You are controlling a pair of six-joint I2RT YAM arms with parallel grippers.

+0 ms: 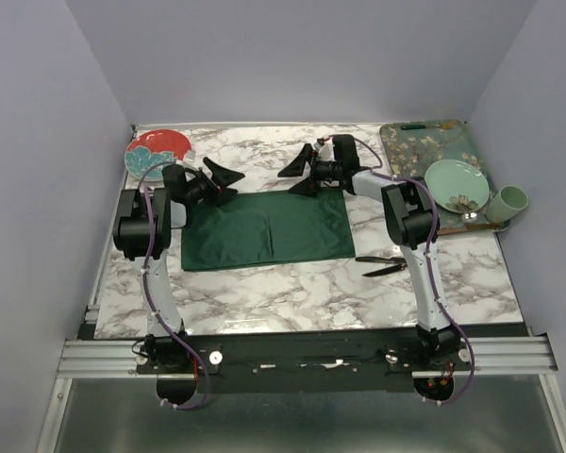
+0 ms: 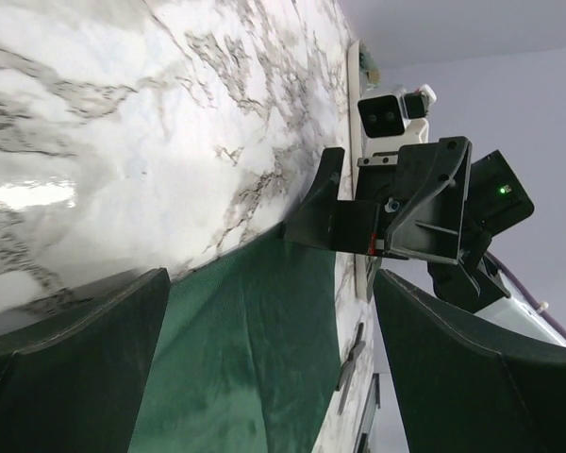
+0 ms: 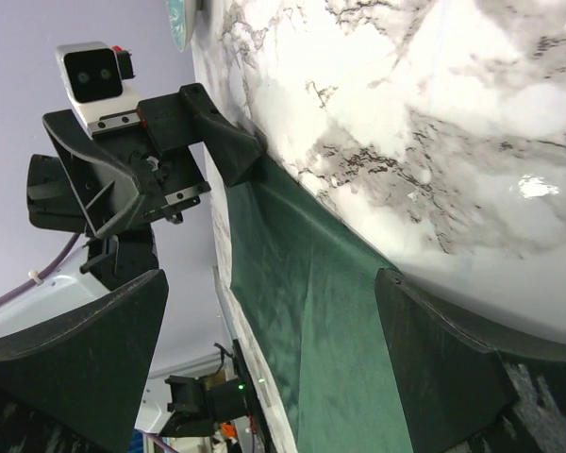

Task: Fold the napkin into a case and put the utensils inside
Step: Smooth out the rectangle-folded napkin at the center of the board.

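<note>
The job now, I think, is to let go of the far edge of the napkin (image 1: pixel 264 229) and move away, as it has been folded over. One fold is done already. The green cloth lies flat and folded in half on the worktop (image 1: pixel 264 293).

The left fingers (image 1: pixel 223 174) are spread wide and hold nothing. The right fingers (image 1: pixel 298 166) are spread wide too, with nothing in them. The two sets of fingers point at each other along the far edge of the cloth.

To do this well, each set of fingers should stay open and draw clear of the edge. Both sides should move away without dragging the cloth, so the cloth stays straight and does not bunch up. They should not push hard into the worktop.

In the left wrist view, the napkin (image 2: pixel 255 349) shows in the gap between the two fingers, with its edge running across just past their tips. In the right wrist view, the napkin (image 3: pixel 302 311) fills the gap the same way. I cannot tell if any fingertip is touching the cloth.

The utensils (image 1: pixel 381 265) lie well apart from both sets of fingers, just off the near right corner of the cloth. They can wait.
</note>
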